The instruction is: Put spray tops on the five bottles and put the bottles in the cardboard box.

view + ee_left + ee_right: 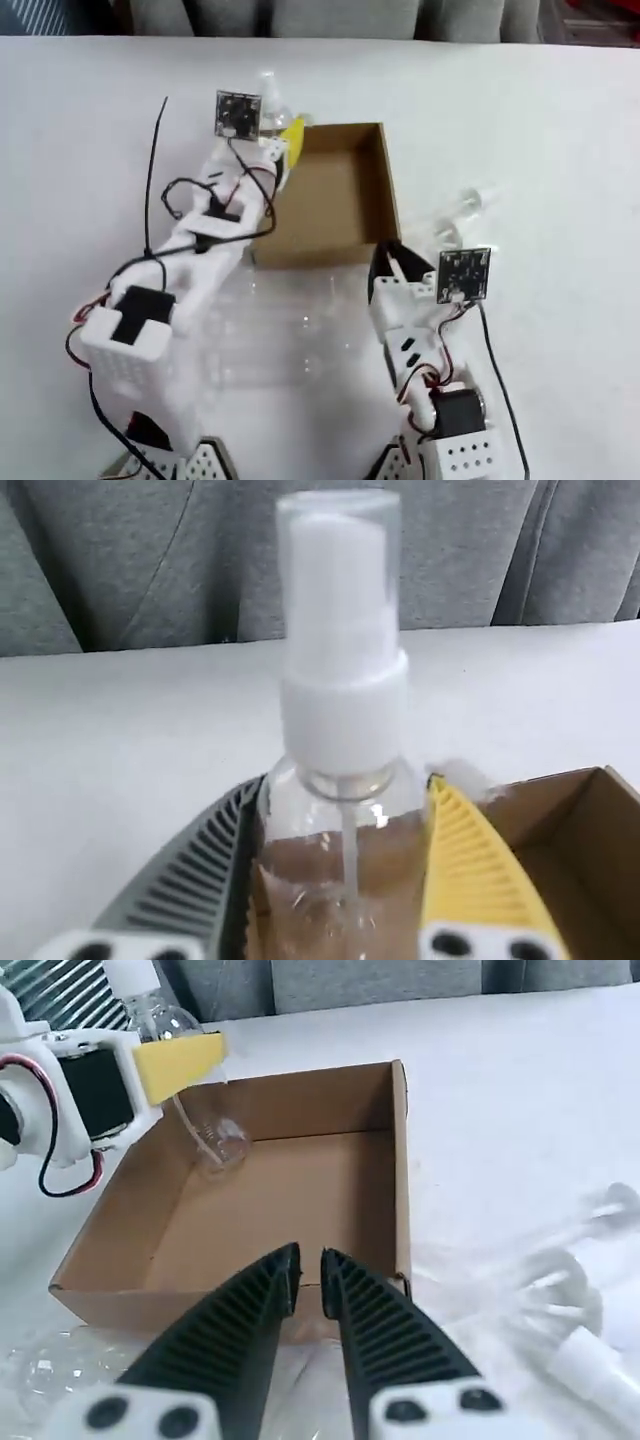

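Note:
A clear bottle (340,870) with a white spray top (342,680) under a clear cap stands upright between the grey and yellow fingers of my left gripper (345,810), which is shut on it. In the high view that gripper (280,135) holds the bottle (272,105) at the far left corner of the open cardboard box (330,200). The right wrist view has the bottle's base (215,1140) hanging just inside the box (290,1210). My right gripper (310,1260) is shut with nothing in it, just outside the box's near wall, at its right corner (385,262).
Several clear bottles (300,325) lie on the white table between the two arms, in front of the box. More clear bottles and white spray tops (560,1280) lie to the right of the box (465,210). Grey curtains hang behind the table's far edge.

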